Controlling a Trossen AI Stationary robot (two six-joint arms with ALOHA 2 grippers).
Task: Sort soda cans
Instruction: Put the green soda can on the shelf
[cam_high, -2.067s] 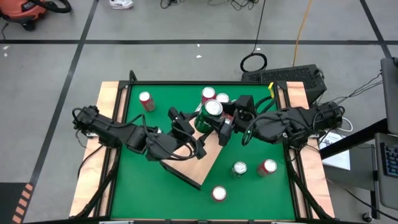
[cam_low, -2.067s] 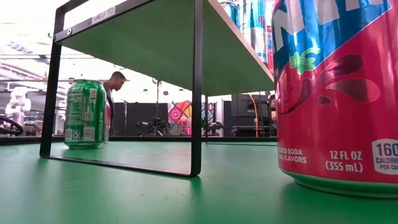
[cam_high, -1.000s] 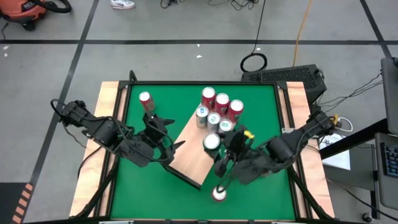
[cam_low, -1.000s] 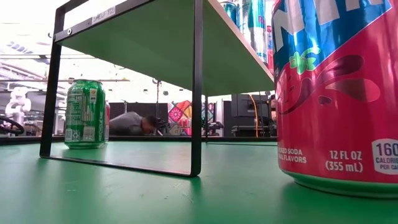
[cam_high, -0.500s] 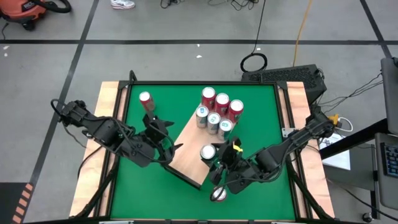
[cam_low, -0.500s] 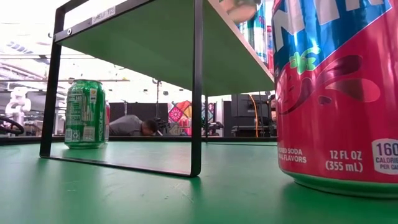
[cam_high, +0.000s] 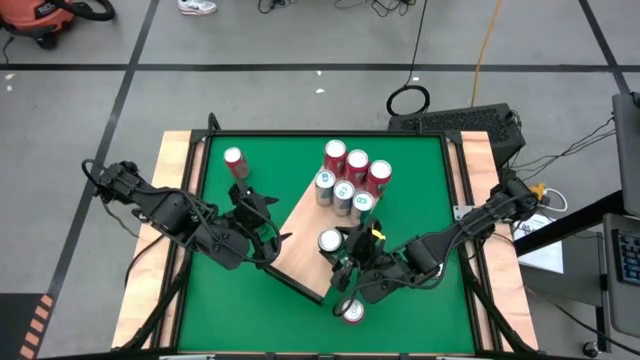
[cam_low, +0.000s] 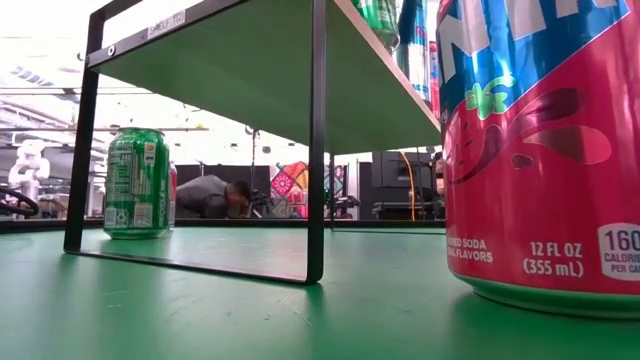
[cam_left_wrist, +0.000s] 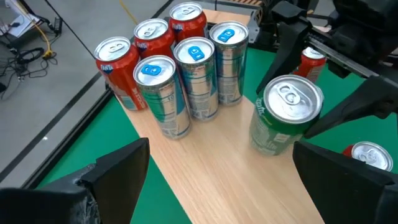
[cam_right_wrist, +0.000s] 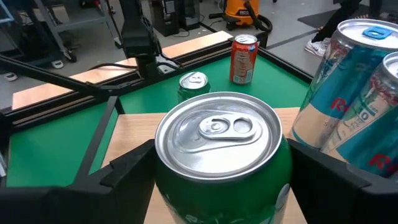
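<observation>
High view: right pincer (cam_high: 338, 262) grips a green can (cam_high: 330, 242) on the wooden board (cam_high: 300, 250).
Right wrist view shows that can (cam_right_wrist: 221, 155) upright between both fingers, held around its body, at the board's five o'clock end. I judge it rigid but thin-walled and smooth; if full it has some weight, so a mid-body grip, kept upright, suits best, without squeezing hard enough to dent. Left pincer (cam_high: 262, 212) waits at nine o'clock of the board, fingers spread wide and empty. Counting from above: six cans (cam_high: 350, 178) clustered at the board's one o'clock end, three red and three teal; one red can (cam_high: 235, 160) alone on the green counter (cam_high: 430, 190) at eleven o'clock; one red can (cam_high: 351, 312) at six o'clock. With the held green can, nine show; others may be hidden under the arms.
</observation>
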